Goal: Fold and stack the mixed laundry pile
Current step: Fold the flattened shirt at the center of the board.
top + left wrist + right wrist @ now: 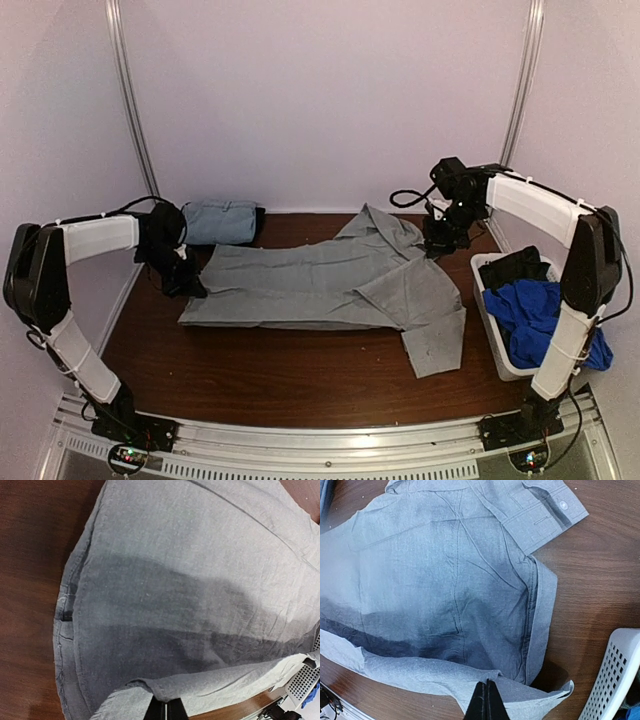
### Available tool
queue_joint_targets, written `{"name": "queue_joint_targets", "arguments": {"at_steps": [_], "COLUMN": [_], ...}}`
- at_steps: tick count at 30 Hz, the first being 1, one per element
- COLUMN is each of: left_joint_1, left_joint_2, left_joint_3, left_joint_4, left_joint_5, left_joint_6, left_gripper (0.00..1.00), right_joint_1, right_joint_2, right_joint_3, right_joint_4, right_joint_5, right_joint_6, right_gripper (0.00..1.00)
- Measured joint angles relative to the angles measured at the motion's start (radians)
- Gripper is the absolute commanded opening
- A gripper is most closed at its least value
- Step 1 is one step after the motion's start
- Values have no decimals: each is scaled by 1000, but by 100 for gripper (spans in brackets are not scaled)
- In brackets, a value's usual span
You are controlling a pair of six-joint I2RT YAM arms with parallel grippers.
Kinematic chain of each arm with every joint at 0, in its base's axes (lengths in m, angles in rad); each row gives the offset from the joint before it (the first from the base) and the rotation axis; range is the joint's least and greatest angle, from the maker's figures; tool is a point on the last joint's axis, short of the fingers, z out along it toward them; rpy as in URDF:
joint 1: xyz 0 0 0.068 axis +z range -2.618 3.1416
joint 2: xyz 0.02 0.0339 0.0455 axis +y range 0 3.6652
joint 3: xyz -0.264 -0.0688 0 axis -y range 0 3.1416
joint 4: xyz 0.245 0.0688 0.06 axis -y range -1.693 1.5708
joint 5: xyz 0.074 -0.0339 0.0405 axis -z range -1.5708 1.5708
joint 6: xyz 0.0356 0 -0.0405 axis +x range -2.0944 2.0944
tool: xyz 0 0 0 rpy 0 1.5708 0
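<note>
- On the brown desk point(280, 375), the light grey shirt point(330, 285) is lying spread out between the two arms. Its length is running left to right, and one cuffed sleeve is pointing toward the near right corner.
- At the shirt's left end, the left hand point(186, 282) is pinching the edge of the cloth. On the left wrist camera I am seeing its fingers point(158, 712) pressed together on a raised fold of the hem, with the rest of the shirt lying flat on the wood beyond them.
- At the far right, near the collar, the right hand point(441, 240) is doing the same. Its fingers point(479, 705) are squeezed together on a lifted strip of the shirt's edge, and the cloth under it is lying in shadow.
- At the back left, just behind the left hand, a folded blue-grey garment point(220, 221) is sitting against the wall. I am reading it as trousers, but from this angle I cannot be sure.
- At the right edge of the desk, a white bin point(510, 373) is standing just beside the shirt's sleeve.
- A royal-blue piece point(540, 315) is bunching up in the bin and spilling over its near rim, and a dark piece point(515, 268) is lying at its far end.
</note>
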State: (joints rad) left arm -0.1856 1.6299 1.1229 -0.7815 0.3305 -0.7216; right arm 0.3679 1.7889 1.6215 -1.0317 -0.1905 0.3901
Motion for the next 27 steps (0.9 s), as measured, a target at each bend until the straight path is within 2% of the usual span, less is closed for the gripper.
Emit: {"name": "queue_joint_targets", "arguments": {"at_steps": [4, 12, 21, 27], "left_joint_1": [3, 3, 6, 8], "left_joint_2": [40, 42, 54, 61], "left_joint_3": [-1, -39, -39, -47], "left_joint_4": [3, 26, 39, 54], "left_joint_5": [0, -1, -22, -44], "left_joint_6": [10, 21, 26, 39], "left_gripper": [0, 0, 0, 0], "right_joint_1": [0, 0, 0, 3], "right_joint_2": [42, 40, 63, 121], "right_joint_3": [-1, -103, 39, 36], "right_joint_4": [11, 34, 38, 47], "right_joint_5": [-34, -61, -63, -71], "right_joint_6": [-3, -2, -24, -29], "right_gripper": [0, 0, 0, 0]}}
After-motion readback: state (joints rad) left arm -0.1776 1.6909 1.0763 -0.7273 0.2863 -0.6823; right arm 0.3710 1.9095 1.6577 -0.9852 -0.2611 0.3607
